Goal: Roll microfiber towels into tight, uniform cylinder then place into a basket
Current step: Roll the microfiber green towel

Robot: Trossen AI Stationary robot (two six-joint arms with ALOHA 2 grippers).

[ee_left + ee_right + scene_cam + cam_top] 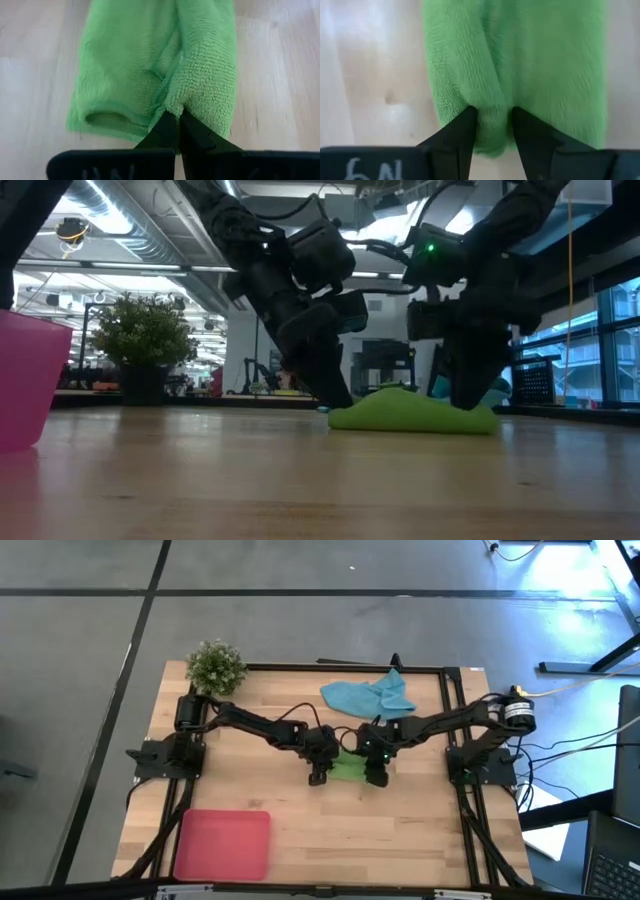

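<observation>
High view shows the wooden bench [300, 810] with both arms meeting near its middle. Going from left to right, the red basket [222, 844] sits by the near left corner, well apart from everything else. A small bushy plant [215, 664] stands at the far left corner.

Next comes the left claw [319, 775], down at the left end of the green towel [349, 769]. In the left wrist view its two fingers [167, 132] are pressed tight together, pinching a fold of the green towel's edge [200, 90]. So this claw is clenched on the cloth.

The green towel lies between the two claws, in the middle of the bench. From the low view it looks like a low, soft lump [415, 413], partly folded over itself but not yet a tight roll.

Then the right claw [376, 776] is at the towel's right end. In the right wrist view its fingers [462, 132] stand a little apart with a bunch of green cloth [492, 100] between them, but it is not gripping the towel yet.

The blue towel [370, 695] lies loose by the far edge, toward the right, not touched.

The step in hand looks like the rolling of the green towel. The next move likely needs both claws to turn the cloth over evenly, so the roll stays tight and the same at both ends. After that it must travel to the basket.
</observation>
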